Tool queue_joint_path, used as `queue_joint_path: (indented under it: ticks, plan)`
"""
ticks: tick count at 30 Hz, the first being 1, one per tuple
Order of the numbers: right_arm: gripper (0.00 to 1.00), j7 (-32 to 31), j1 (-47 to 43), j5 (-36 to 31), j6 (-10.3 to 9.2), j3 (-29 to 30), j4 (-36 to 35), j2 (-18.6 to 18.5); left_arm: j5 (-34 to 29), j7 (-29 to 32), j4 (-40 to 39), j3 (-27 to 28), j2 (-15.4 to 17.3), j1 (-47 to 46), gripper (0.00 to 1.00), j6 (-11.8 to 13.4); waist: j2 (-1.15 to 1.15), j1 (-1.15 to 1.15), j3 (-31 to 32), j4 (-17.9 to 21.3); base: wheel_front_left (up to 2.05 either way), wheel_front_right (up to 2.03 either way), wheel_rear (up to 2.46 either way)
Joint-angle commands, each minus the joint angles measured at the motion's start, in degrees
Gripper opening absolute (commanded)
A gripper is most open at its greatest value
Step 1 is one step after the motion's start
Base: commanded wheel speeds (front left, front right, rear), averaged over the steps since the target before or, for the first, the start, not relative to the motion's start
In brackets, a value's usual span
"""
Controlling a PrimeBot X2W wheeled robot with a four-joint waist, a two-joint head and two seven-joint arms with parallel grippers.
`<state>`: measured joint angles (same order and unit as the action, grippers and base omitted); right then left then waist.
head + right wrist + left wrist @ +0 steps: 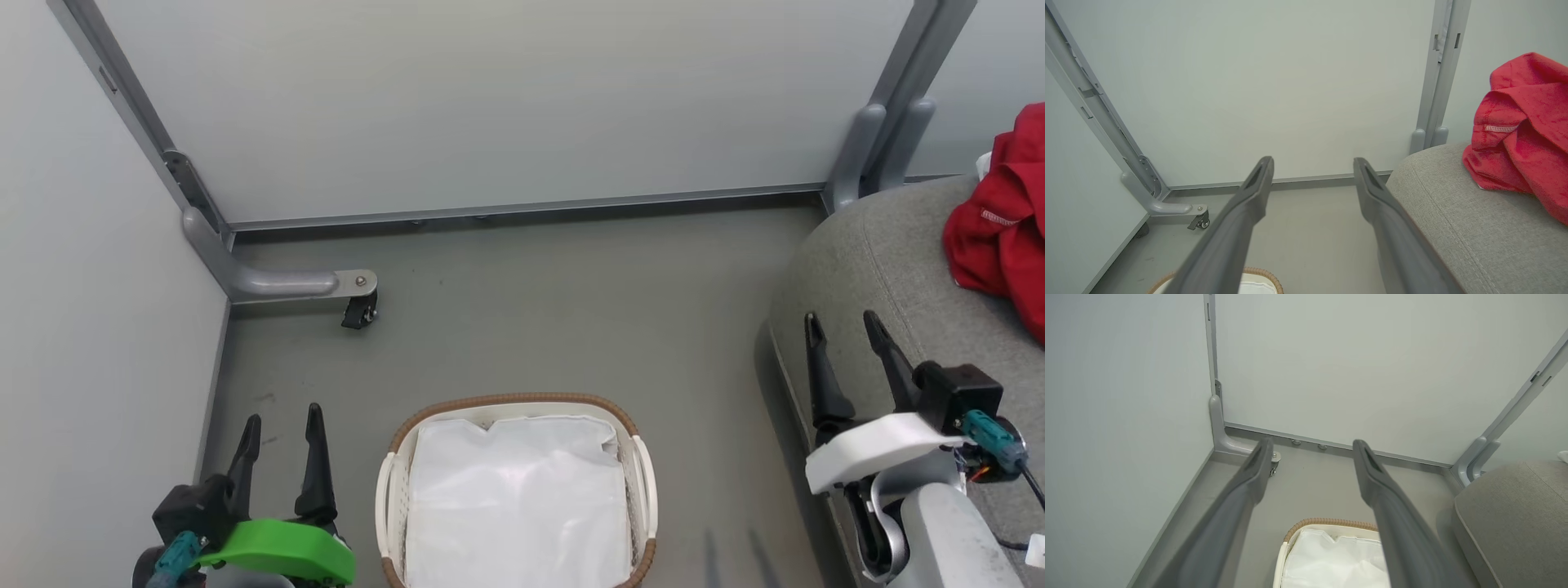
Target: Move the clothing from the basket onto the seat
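Clothing (1000,220) on seat (865,261), apart from spread right fingers (888,355)

Bright, even, diffuse light, faint soft shadows on the floor (571,327), wide-angle curvature toward wrist-view edges

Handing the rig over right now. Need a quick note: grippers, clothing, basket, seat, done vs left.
Left gripper: open, empty, beside the basket.
Right gripper: open, empty, at the near edge of the seat.
Clothing: red heap lying on the seat, cut off by the head view's right edge.
Basket: its visible inside is the white liner, no red fabric on it; its near end is out of frame.
Done: clothing appears moved to the seat.
Left: probably nothing; check the basket's unseen near end.
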<state>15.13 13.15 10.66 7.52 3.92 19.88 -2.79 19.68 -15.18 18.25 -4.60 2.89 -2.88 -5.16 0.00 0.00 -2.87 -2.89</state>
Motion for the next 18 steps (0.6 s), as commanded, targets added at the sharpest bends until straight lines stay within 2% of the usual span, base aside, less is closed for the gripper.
queue_joint_path:
  ticks: [1, 8, 18]
  plan:
    - [1.00, 0.0, -1.6, 0.3, -0.06, 0.1, -0.3, -0.2, 0.7, 0.1, 0.0, -0.1, 0.0, 1.3, 1.00, 0.2, 0.00, 0.00, 1.0, -0.3, 0.00, 0.00, 0.00]
    - [1.00, 0.0, -5.9, 1.7, -0.07, -1.1, -0.3, -0.2, 1.3, 0.1, 0.9, -0.6, 0.0, 2.6, 1.00, 0.6, 0.00, 0.00, 1.9, 0.3, 0.00, 0.00, 0.00]
    - [1.00, 0.0, -6.6, 2.6, -0.06, -2.5, 0.5, -0.2, 1.4, 0.1, 1.8, -0.9, 0.0, 2.1, 1.00, 0.6, 0.00, 0.00, 1.8, 0.6, 0.00, 0.00, 0.00]
